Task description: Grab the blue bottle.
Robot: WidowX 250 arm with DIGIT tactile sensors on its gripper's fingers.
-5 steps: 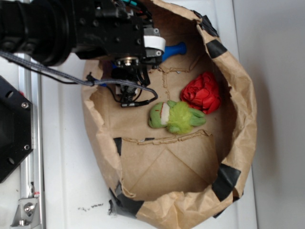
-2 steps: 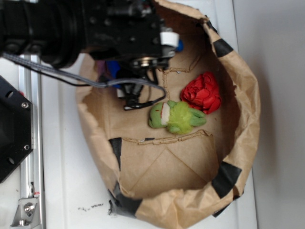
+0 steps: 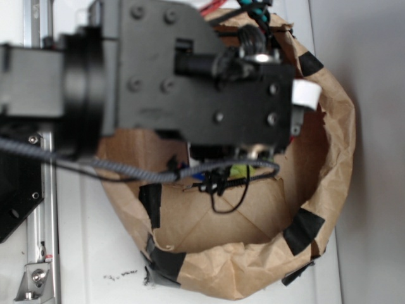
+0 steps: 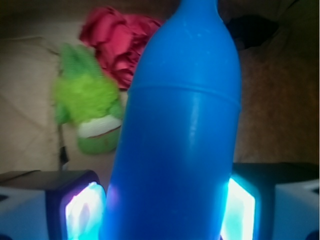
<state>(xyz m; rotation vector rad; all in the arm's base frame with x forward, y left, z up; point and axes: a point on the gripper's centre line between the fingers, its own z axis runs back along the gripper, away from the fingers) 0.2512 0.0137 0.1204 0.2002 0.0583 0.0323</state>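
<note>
Jaws clamp both sides of the blue bottle (image 4: 182,135), now lifted clear of the green plush (image 4: 87,107) and red cloth (image 4: 117,42) in the paper bag (image 3: 329,158), so the grab appears achieved.

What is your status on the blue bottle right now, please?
Gripper shut on blue bottle, pads against both sides. Green plush and red cloth lie beyond, in the paper bag. Nothing in the way.

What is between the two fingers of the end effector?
In the wrist view the blue bottle fills the gap between the fingers, touching both.
</note>
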